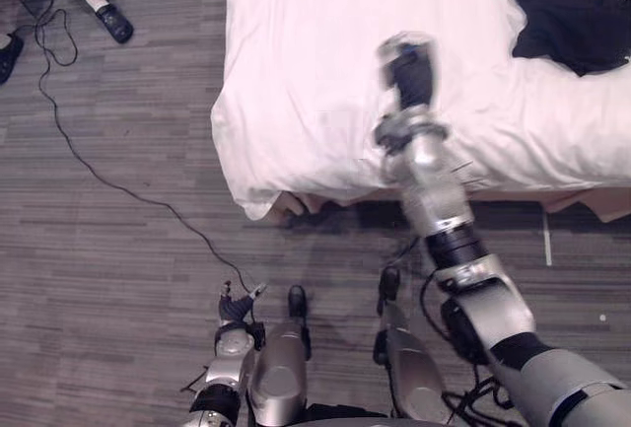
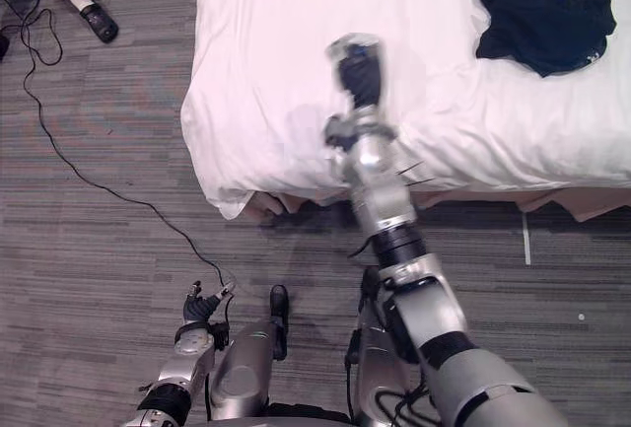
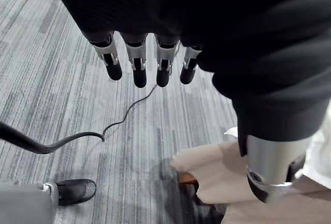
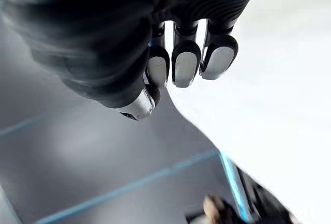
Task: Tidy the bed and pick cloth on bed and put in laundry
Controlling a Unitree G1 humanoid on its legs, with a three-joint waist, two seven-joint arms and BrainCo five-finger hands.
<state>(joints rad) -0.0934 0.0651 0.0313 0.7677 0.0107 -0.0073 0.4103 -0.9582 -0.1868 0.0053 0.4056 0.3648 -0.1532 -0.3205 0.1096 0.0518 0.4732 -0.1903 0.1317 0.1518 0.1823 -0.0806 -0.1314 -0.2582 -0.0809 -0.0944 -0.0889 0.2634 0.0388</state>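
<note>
Just now my right hand [image 1: 409, 70] is hovering, blurred, over the bed [image 1: 315, 82], fingers closed, gripping nothing. The black cloth [image 1: 570, 11] is lying well off to its right, partly cropped; my left hand [image 1: 237, 307] is dangling open below.

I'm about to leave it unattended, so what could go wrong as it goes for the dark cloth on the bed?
The black cloth lies well beyond the right hand, so the reach may fall short. Grabbing it, the hand could also pinch the white duvet underneath and drag it askew.
</note>
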